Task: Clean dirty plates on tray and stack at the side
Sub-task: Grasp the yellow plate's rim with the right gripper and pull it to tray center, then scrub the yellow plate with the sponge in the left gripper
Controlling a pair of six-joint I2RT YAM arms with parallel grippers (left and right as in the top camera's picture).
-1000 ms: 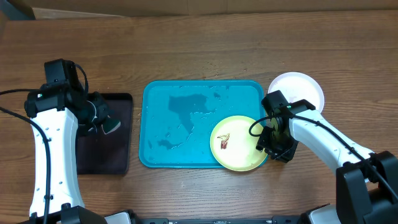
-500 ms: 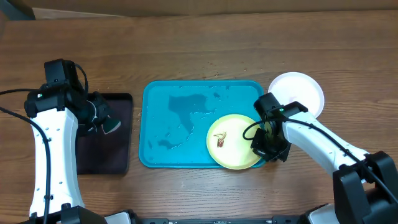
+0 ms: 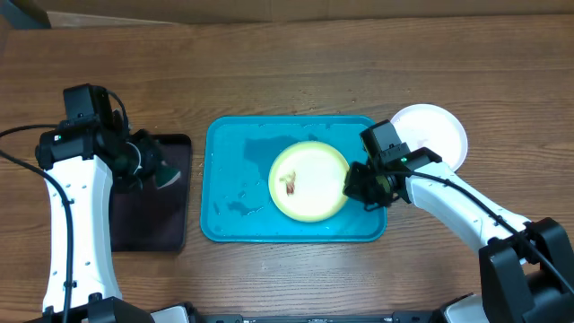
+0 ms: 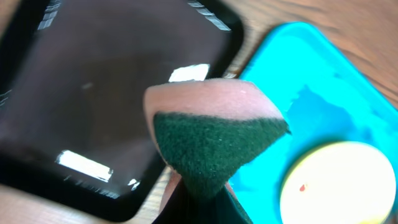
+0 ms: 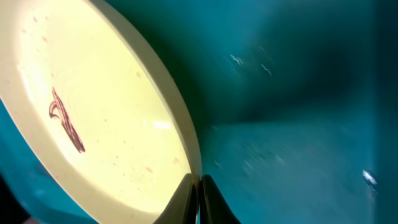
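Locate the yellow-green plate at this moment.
Overhead, the yellow-green plate sits inside the turquoise tray, near its centre, its right rim pinched by the right gripper.

We see our right pincer (image 3: pixel 352 186) at the right rim of the round yellow-green plastic plate (image 3: pixel 305 179) in the turquoise rectangular plastic tray (image 3: pixel 233 152). A round white plastic plate (image 3: pixel 439 135) lies beside the tray, and our left pincer (image 3: pixel 152 172) grips a green sponge (image 3: pixel 165 178).

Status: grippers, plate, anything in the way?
Right gripper: jaws shut on yellow-green plate rim, plate mid turquoise tray, smeared. Left gripper: jaws shut on sponge over dark tray. White plate off-tray, right. Nothing between sponge and plate.
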